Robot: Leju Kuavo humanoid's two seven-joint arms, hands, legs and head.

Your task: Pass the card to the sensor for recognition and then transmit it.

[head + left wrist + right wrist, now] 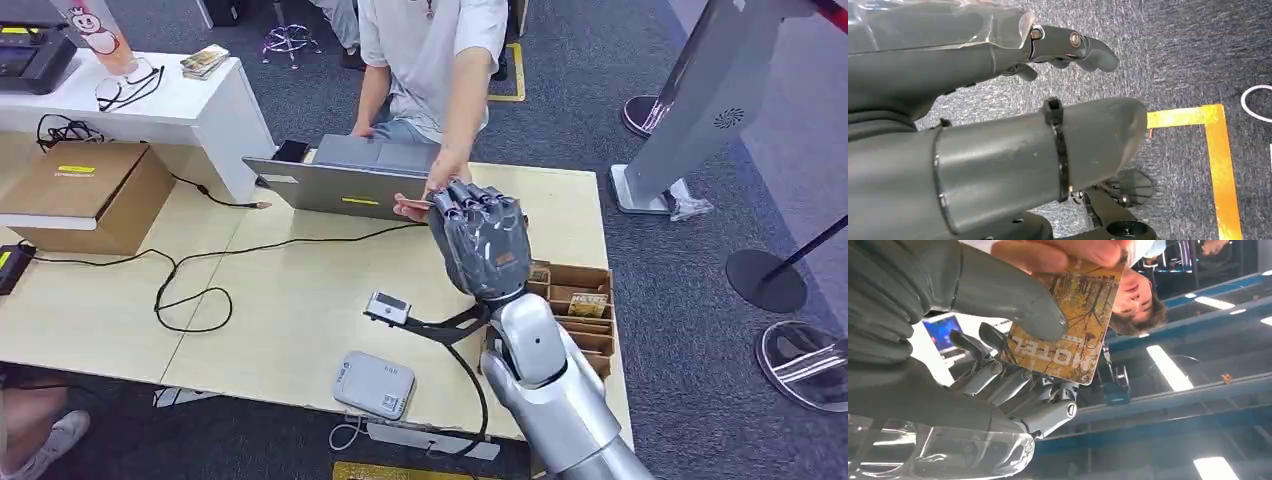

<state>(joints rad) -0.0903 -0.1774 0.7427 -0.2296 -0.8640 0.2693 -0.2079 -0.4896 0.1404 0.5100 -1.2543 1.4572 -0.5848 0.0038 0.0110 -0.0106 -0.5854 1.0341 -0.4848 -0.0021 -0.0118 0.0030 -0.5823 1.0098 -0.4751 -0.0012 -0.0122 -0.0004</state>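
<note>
A yellow-brown hotel card (1073,325) sits between the thumb and fingers of my right hand (482,238), which is raised above the far side of the table near the laptop. A person's hand (440,178) reaches across and pinches the card's other end (1058,252). In the head view a thin edge of the card (410,207) peeks out beside my fingers. The grey card sensor (373,384) lies flat near the table's front edge, below and left of my right hand. My left hand (998,100) hangs over dark carpet, fingers apart, holding nothing.
A grey laptop (340,185) stands at the table's far edge before the seated person. A brown card organizer (575,300) sits by my right forearm. Black cables (190,290) loop across the wooden table (280,330); a cardboard box (90,195) is far left.
</note>
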